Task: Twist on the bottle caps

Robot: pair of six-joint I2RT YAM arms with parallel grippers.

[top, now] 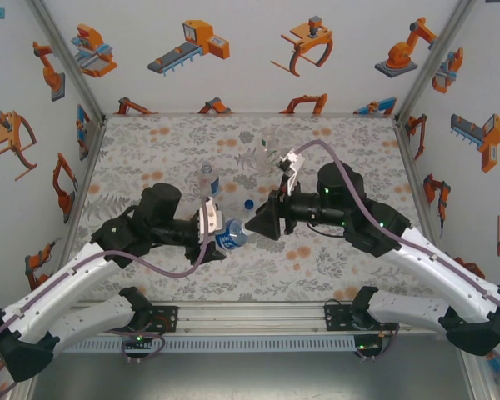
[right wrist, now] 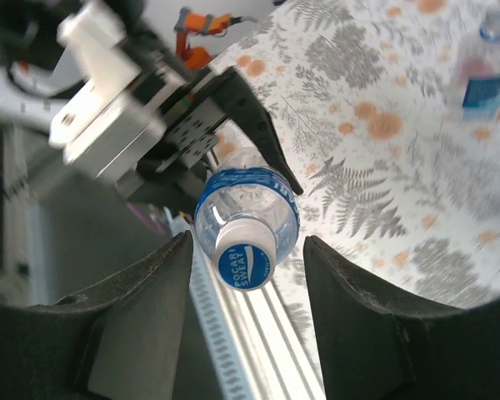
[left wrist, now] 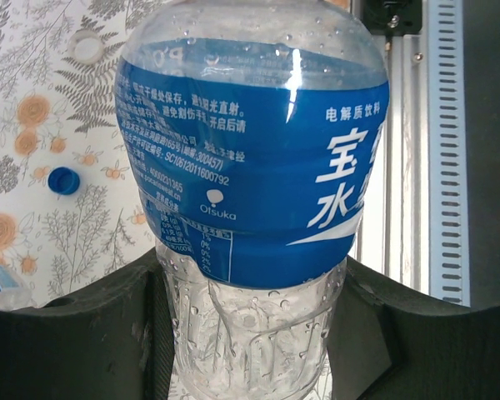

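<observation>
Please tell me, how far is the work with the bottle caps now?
Done, it seems: a printed cap sits on the squat bottle. In hand: the left gripper holds that bottle, and the right gripper stands open around the cap. To do: a blue cap and a white cap lie loose on the table.

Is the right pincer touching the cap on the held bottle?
Apart. Right wrist view shows gaps between the cap and both fingers of the right pincer.
</observation>
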